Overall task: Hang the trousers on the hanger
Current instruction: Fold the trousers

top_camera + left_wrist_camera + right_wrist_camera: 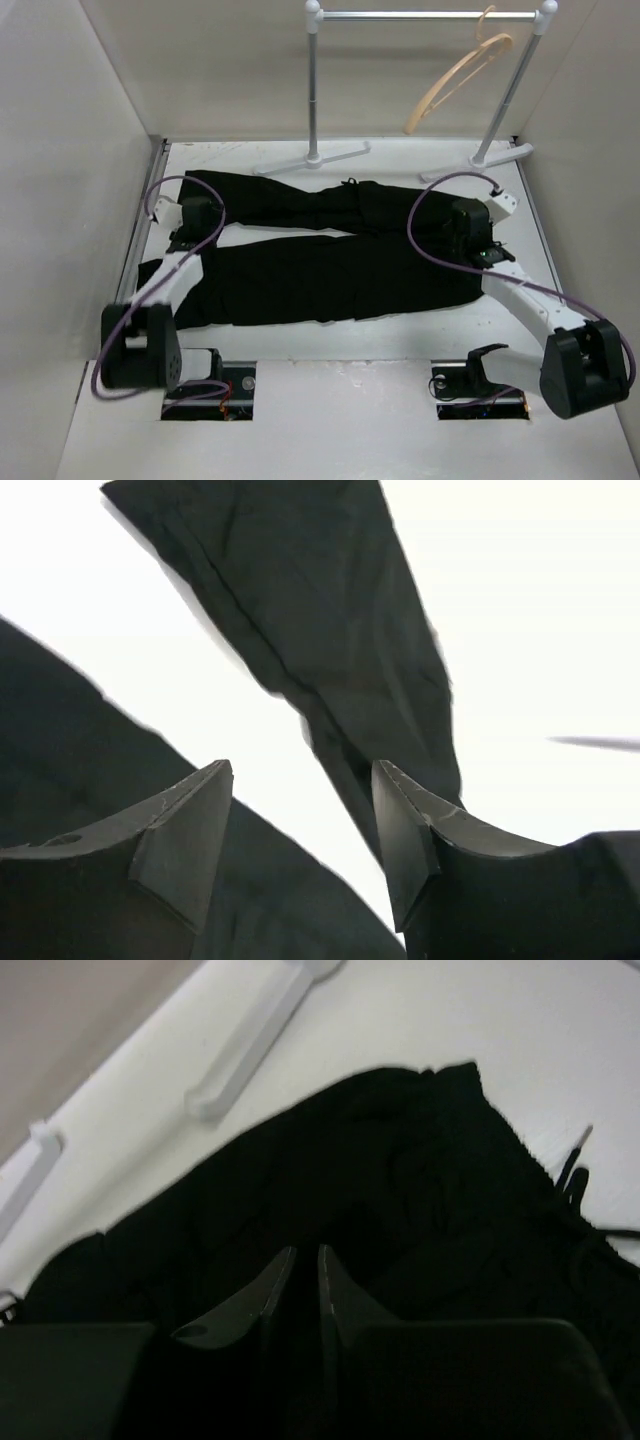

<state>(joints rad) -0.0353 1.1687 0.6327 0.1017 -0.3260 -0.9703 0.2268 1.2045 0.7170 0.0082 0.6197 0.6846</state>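
Note:
The black trousers [330, 270] lie flat on the white table, legs running left and waist at the right. My left gripper [203, 222] hovers over the gap between the two legs near their cuffs. In the left wrist view it [300, 820] stands open, with bare table and one trouser leg [320, 630] beyond and nothing between the fingers. My right gripper [465, 230] is above the waist end. In the right wrist view it [305, 1255] is closed to a thin slit, tips above the black cloth [400, 1180]. The tan wooden hanger [458, 85] hangs tilted from the rail [430, 15].
The grey rail stands at the back on two posts with white feet [312, 158] [490, 158]; parts of both feet show in the right wrist view. Pale walls close in the table on the left, the right and behind. A drawstring [575, 1165] trails from the waist.

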